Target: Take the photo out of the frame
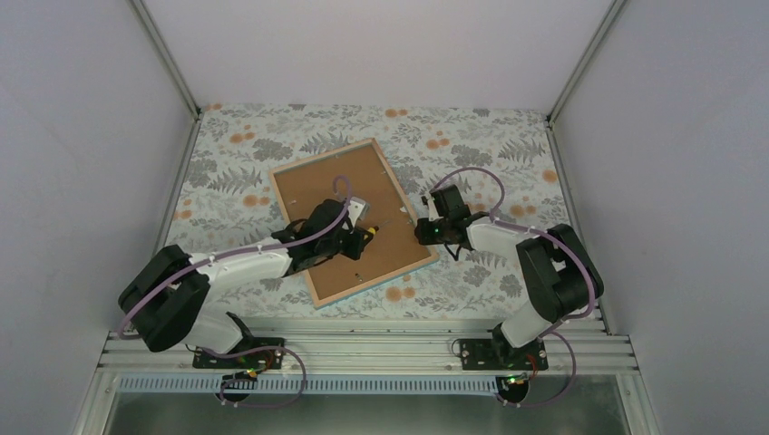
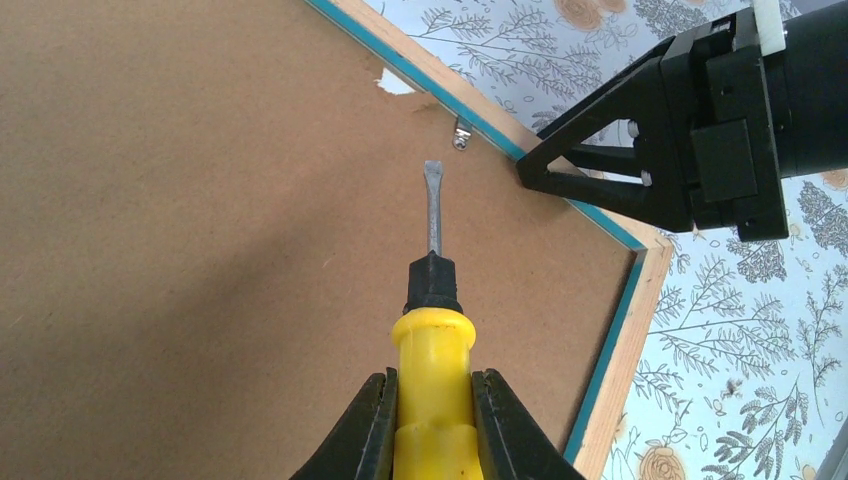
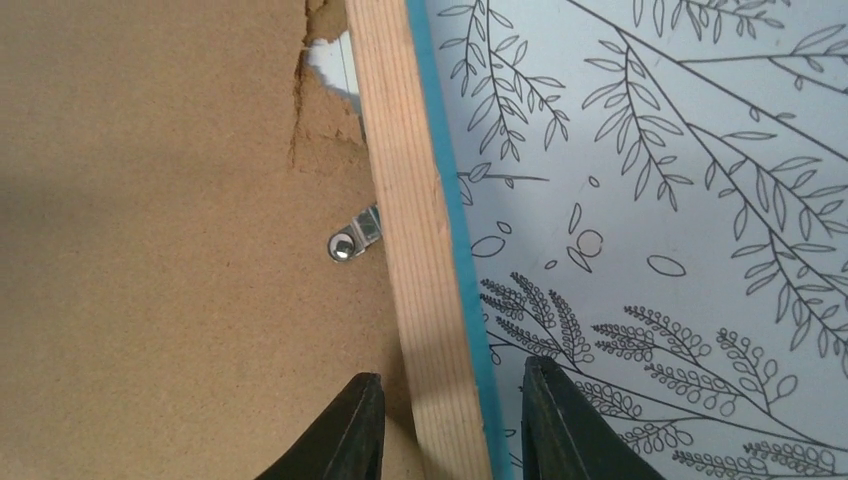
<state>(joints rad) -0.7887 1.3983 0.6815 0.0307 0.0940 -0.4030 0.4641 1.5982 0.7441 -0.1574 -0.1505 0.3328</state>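
The frame (image 1: 319, 295) lies face down, its light wood rim and turquoise edge around a brown backing board (image 1: 317, 186). The photo is hidden under the board. My left gripper (image 2: 432, 410) is shut on a yellow-handled flat screwdriver (image 2: 432, 370); its blade tip (image 2: 432, 170) hovers just short of a small metal clip (image 2: 461, 133) at the frame's rim. My right gripper (image 3: 445, 400) is open, its jaws astride the wooden rim (image 3: 415, 230) at the frame's right side. The same clip shows in the right wrist view (image 3: 352, 240). The board is torn near the rim (image 3: 325, 60).
The table (image 1: 472, 145) has a pale floral cloth. Grey walls and metal posts enclose it on three sides. The right gripper's black body (image 2: 700, 110) sits close beside the screwdriver tip in the left wrist view.
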